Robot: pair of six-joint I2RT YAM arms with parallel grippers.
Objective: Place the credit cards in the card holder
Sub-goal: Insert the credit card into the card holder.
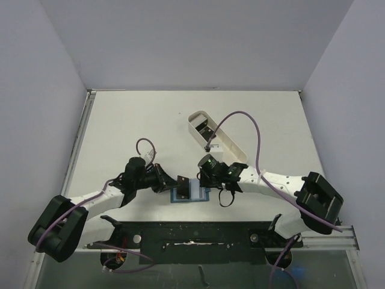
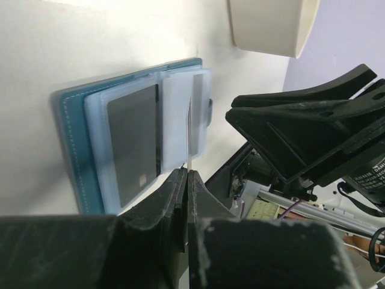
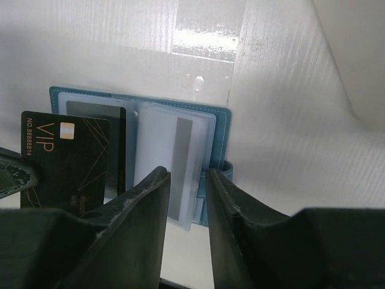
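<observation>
Card holder (image 1: pixel 191 195) spread open at 6 o'clock on desk (image 1: pixel 150 120). At its 9 o'clock, left pincer (image 2: pixel 187 180) clenched on upright black credit card (image 3: pixel 63 159). At 3 o'clock, right pincer (image 3: pixel 187 177) parted, grasping nothing.

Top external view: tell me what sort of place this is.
Probably a robot test cell, not a home or shop: a white table boxed in by plain grey panels, with the left arm and right arm bolted at its near edge.
</observation>
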